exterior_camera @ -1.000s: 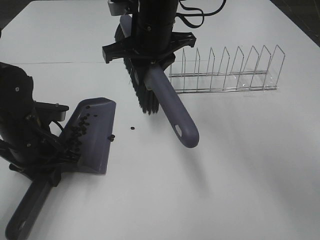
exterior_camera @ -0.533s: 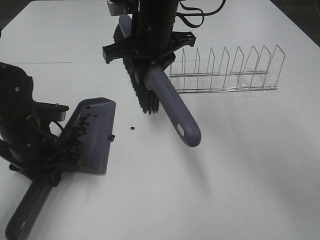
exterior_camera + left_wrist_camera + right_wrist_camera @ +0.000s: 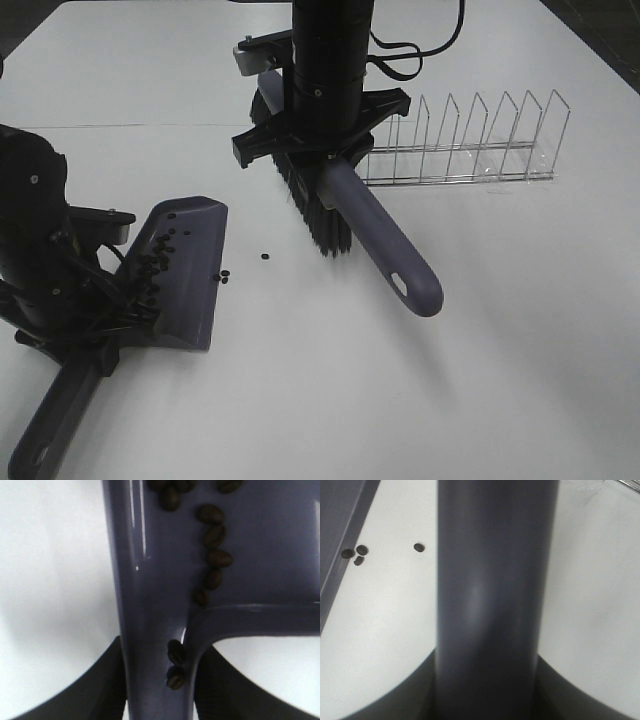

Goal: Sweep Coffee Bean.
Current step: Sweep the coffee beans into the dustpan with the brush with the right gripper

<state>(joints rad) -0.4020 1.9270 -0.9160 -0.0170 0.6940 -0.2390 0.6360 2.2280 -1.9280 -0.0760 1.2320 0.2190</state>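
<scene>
Dustpan (image 3: 190, 290): purple, it rests on the white table (image 3: 120, 70). Its open lip is turned to the right and its long handle runs to the near left.
Left gripper (image 3: 92, 338): at the place where the handle joins the dustpan. Its black fingers (image 3: 97, 692) are pressed on both sides of the handle and pinch it. In the left wrist view the handle fills all the gap between them.
Coffee beans (image 3: 155, 265): most of them lie inside the dustpan, in the back part near the handle. The left wrist view shows a row of them (image 3: 212, 555) along the inner wall and two more in the groove of the handle.
Beans not in the pan: a few are on the table just beside the lip of the dustpan (image 3: 355, 555). One single bean (image 3: 264, 256) lies further right, between the lip and the bristles.
Brush (image 3: 385, 245): right of the dustpan and apart from it. It has a purple handle, and the black bristles point down to the table. I cannot tell if the bristles touch the table. The handle slants to the near right.
Right gripper (image 3: 325, 165): over the brush, well right of the dustpan. It is clamped on the brush handle near the head, with the fingers (image 3: 385, 700) tight on both sides.
Wire rack (image 3: 470, 150): furthest right from the dustpan, behind the brush, with its dividers upright.
</scene>
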